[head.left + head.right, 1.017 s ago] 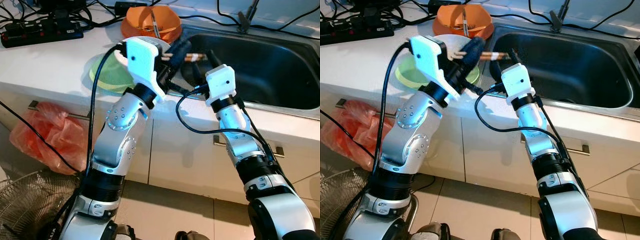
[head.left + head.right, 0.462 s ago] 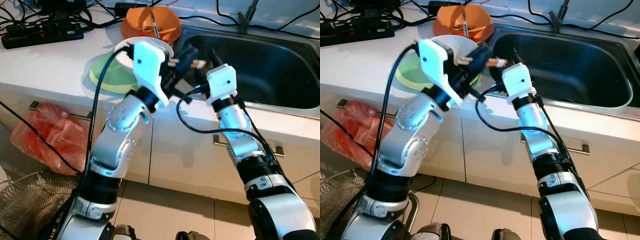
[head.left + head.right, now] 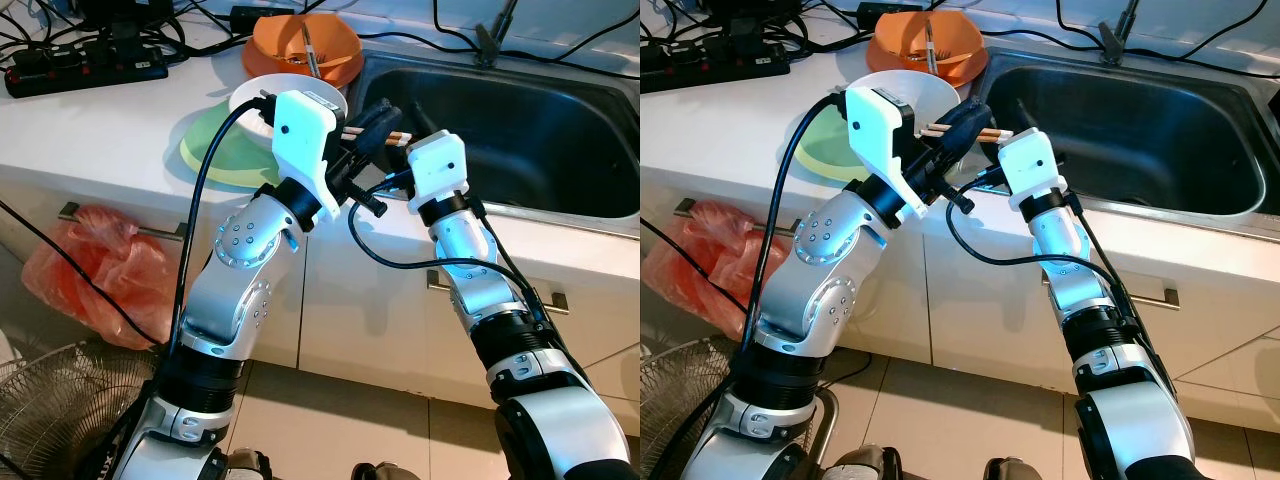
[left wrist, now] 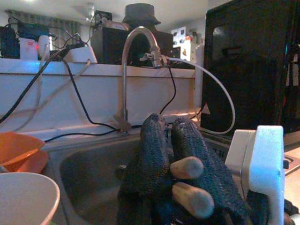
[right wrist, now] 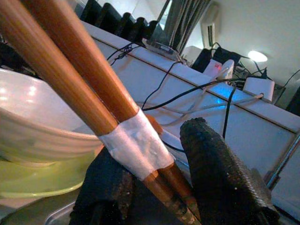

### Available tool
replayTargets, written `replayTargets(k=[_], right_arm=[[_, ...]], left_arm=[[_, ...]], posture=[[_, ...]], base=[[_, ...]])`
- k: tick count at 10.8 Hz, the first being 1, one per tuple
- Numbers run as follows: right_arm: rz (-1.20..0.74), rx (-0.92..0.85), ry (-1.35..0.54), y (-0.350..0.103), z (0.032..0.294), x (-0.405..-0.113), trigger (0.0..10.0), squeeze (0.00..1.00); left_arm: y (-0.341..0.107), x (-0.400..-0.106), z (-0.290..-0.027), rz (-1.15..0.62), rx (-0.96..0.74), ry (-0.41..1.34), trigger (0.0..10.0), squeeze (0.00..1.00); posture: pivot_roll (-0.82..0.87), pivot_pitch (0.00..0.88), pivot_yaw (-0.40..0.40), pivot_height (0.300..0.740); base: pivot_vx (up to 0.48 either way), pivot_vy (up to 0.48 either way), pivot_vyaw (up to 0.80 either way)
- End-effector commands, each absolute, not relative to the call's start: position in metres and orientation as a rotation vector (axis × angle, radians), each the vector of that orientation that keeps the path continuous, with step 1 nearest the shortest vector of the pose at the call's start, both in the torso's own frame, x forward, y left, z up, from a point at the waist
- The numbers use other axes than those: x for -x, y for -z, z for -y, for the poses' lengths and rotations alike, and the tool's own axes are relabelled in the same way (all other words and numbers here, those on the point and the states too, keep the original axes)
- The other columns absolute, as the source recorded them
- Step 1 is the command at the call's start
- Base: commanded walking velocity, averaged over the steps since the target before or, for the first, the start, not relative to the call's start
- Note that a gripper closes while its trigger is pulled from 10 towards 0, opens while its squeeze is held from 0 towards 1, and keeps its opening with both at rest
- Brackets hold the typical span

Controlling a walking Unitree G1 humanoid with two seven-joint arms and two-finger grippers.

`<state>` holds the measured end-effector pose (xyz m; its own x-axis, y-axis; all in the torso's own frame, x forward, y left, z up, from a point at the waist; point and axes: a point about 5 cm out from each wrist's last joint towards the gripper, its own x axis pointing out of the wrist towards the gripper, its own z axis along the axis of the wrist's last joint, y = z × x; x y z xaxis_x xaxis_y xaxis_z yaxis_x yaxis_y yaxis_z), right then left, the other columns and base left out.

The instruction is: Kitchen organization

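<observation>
Chopsticks (image 3: 958,130), clenched in the left tool (image 3: 965,125), lie crosswise with their taped ends between the right tool's (image 5: 159,197) parted fingers.

The chopsticks (image 5: 89,79) are smooth, reddish-brown wood, bound by a band of matt white tape (image 5: 136,143). The left claw (image 4: 180,154) fingers carry a rough, knitted-looking black covering; the right claw (image 5: 159,187) fingers show the same coarse black texture. The sink (image 3: 520,130) is brushed metal with a dull sheen. The white bowl (image 5: 37,126) is glossy. The tabletop (image 3: 90,125) is smooth and white. The red bag (image 3: 85,270) is thin, crinkled plastic.
</observation>
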<state>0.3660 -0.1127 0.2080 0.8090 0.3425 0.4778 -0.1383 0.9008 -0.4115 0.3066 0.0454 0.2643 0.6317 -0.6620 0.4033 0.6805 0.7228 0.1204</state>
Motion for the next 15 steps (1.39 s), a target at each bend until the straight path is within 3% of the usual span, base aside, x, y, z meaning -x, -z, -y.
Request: replayTargets(k=[1, 3, 4, 5, 12, 13, 14, 15], right_arm=[[0.569, 0.378, -0.262, -0.207, 0.114, -0.366, 0.0, 0.0], [0.566, 0.375, -0.26, -0.206, 0.115, -0.366, 0.0, 0.0], [0.565, 0.375, -0.257, -0.206, 0.115, -0.366, 0.0, 0.0], [0.563, 0.375, -0.251, -0.206, 0.116, -0.366, 0.0, 0.0], [0.557, 0.334, -0.211, -0.212, 0.124, -0.371, 0.0, 0.0], [0.543, 0.312, -0.183, -0.216, 0.13, -0.376, 0.0, 0.0], [0.506, 0.272, -0.103, -0.229, 0.144, -0.387, 0.0, 0.0], [0.487, 0.219, -0.062, -0.241, 0.151, -0.395, 7.1, 0.0]], left_arm=[[-0.264, -0.305, -0.044, 0.449, 0.019, 0.768, 10.0, 0.0], [-0.266, -0.308, -0.046, 0.46, 0.003, 0.737, 10.0, 0.0], [-0.266, -0.312, -0.05, 0.468, -0.024, 0.687, 10.0, 0.64], [-0.265, -0.313, -0.05, 0.464, -0.023, 0.679, 10.0, 1.0], [-0.268, -0.314, -0.055, 0.486, 0.017, 0.637, 10.0, 1.0], [-0.268, -0.315, -0.056, 0.486, 0.02, 0.625, 10.0, 0.85], [-0.267, -0.317, -0.059, 0.486, 0.022, 0.605, 10.0, 0.0], [-0.264, -0.318, -0.062, 0.48, 0.04, 0.586, 10.0, 0.0]], posture=[[0.09, 0.105, -0.007, 0.74], [0.09, 0.107, -0.006, 0.74], [0.09, 0.107, -0.005, 0.74], [0.09, 0.108, -0.005, 0.74], [0.09, 0.109, -0.011, 0.74], [0.09, 0.104, -0.013, 0.74], [0.09, 0.1, -0.015, 0.74], [0.09, 0.099, -0.017, 0.74]], base=[[0.0, 0.0, 0.0], [0.0, 0.0, 0.0], [0.0, 0.0, 0.0], [0.0, 0.0, 0.0], [0.0, 0.0, 0.0], [0.0, 0.0, 0.0], [0.0, 0.0, 0.0], [0.0, 0.0, 0.0]])
